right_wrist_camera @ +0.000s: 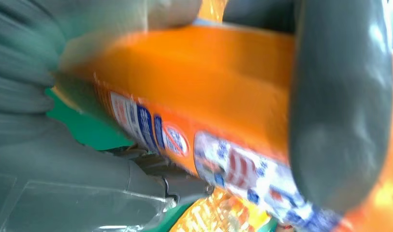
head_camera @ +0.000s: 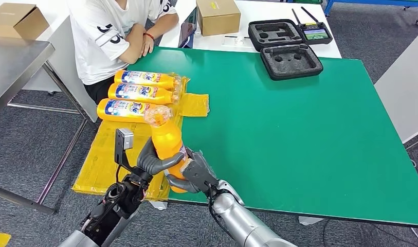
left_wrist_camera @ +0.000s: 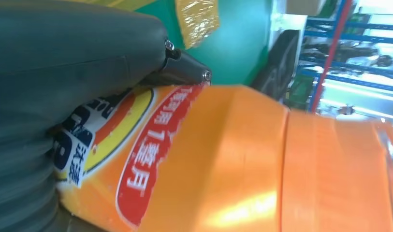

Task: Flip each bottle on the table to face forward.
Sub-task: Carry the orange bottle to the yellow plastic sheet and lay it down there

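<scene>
An orange bottle (head_camera: 166, 141) with a clear wrapped cap is held above the table's near left corner, cap pointing away from me. My left hand (head_camera: 154, 161) grips its lower body from the left, and my right hand (head_camera: 193, 173) holds its base from the right. In the left wrist view the bottle (left_wrist_camera: 242, 164) shows its label with a red band, under my left hand (left_wrist_camera: 64, 72). In the right wrist view the bottle (right_wrist_camera: 218, 96) shows small print, wrapped by my right hand (right_wrist_camera: 339, 106). Three orange bottles (head_camera: 139, 94) lie side by side with labels up on yellow plastic wrap (head_camera: 194, 104).
A person in a white shirt (head_camera: 106, 36) sits at the green table's (head_camera: 299, 123) far left corner, arms on it. An open black foam case (head_camera: 291, 60) and a cardboard box (head_camera: 217, 15) stand at the back. Yellow wrap (head_camera: 96, 164) hangs off the table's left edge.
</scene>
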Action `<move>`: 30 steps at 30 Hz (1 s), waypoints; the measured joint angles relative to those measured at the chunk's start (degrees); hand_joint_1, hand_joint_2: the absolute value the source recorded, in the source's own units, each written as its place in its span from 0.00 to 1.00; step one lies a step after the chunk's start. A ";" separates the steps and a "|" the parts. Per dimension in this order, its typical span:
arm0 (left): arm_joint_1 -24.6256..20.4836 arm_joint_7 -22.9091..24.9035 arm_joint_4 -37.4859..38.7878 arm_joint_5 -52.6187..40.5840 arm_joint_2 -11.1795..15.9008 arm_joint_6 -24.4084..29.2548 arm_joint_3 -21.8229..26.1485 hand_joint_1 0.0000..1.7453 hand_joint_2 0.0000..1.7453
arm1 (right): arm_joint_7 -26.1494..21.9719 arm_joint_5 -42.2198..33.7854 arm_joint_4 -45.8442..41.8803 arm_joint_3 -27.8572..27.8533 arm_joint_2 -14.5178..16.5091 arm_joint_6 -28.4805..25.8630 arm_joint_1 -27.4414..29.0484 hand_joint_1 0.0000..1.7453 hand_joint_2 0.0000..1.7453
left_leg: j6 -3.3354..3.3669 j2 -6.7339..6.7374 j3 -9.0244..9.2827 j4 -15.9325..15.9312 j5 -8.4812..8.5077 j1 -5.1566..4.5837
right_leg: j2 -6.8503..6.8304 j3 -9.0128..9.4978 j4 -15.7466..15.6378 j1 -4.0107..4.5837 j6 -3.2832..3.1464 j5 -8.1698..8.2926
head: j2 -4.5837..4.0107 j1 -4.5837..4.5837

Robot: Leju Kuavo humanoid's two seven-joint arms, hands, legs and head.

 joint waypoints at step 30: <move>-4.68 4.90 2.32 -67.69 10.13 30.29 12.72 1.00 1.00 | -2.17 -1.57 -38.04 0.56 -4.64 -17.64 12.87 0.00 0.00 | -0.01 0.04 0.04 -0.01 0.01 0.03 | 0.03 -0.01 0.01 0.03 -0.01 0.01 | -0.01 0.02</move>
